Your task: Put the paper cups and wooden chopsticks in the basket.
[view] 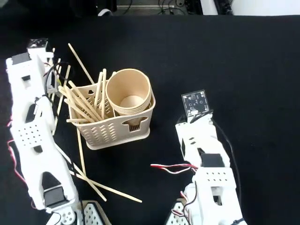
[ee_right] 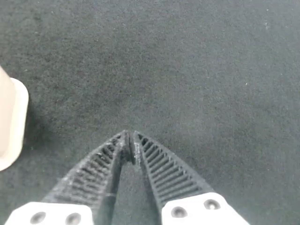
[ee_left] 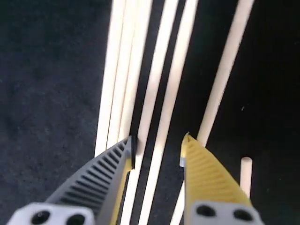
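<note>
A cream slotted basket (view: 115, 129) stands left of the table's middle. It holds stacked paper cups (view: 129, 96) and several wooden chopsticks (view: 86, 101) leaning in its left half. More chopsticks (ee_left: 161, 89) lie on the black cloth just left of the basket. My left gripper (ee_left: 158, 140) is open right above them, with two sticks between its fingers. The left arm (view: 28, 117) runs along the table's left side. My right gripper (ee_right: 129, 137) is shut on nothing, low over bare cloth to the right of the basket (ee_right: 10, 122).
A few loose chopsticks (view: 96, 183) lie crossed on the cloth in front of the basket, near the left arm's base. The right arm (view: 206, 159) stands at the front right, with red and white wires beside it. Black cloth covers the table.
</note>
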You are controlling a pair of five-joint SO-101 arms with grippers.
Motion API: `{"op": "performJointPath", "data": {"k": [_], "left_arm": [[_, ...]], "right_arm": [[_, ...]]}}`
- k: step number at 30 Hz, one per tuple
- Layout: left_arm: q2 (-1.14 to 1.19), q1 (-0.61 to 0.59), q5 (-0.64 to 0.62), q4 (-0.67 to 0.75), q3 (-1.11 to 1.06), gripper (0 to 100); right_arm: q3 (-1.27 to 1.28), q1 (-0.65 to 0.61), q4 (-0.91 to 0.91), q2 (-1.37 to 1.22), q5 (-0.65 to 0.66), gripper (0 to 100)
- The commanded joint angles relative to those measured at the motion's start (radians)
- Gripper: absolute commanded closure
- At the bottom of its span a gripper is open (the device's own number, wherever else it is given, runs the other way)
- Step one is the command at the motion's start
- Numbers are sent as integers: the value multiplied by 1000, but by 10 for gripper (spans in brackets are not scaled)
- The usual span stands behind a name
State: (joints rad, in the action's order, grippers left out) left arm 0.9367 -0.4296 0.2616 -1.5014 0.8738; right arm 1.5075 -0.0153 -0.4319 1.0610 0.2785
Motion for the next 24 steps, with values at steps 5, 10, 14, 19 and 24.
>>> {"op": "performJointPath", "data": {"k": [5, 10, 14, 19, 24], "left_arm": [[135, -2, 37, -69, 234, 892], [229, 4, 140, -137, 334, 976], [239, -5, 141, -255, 472, 972], [212, -27, 66, -262, 573, 972], [87, -53, -11, -262, 484, 972]], "right_arm": [[-10, 6, -3, -4, 8, 986], [-10, 6, -3, -4, 8, 986], [-10, 6, -3, -4, 8, 986], [-10, 6, -3, -4, 8, 986], [-10, 6, -3, -4, 8, 986]]}}
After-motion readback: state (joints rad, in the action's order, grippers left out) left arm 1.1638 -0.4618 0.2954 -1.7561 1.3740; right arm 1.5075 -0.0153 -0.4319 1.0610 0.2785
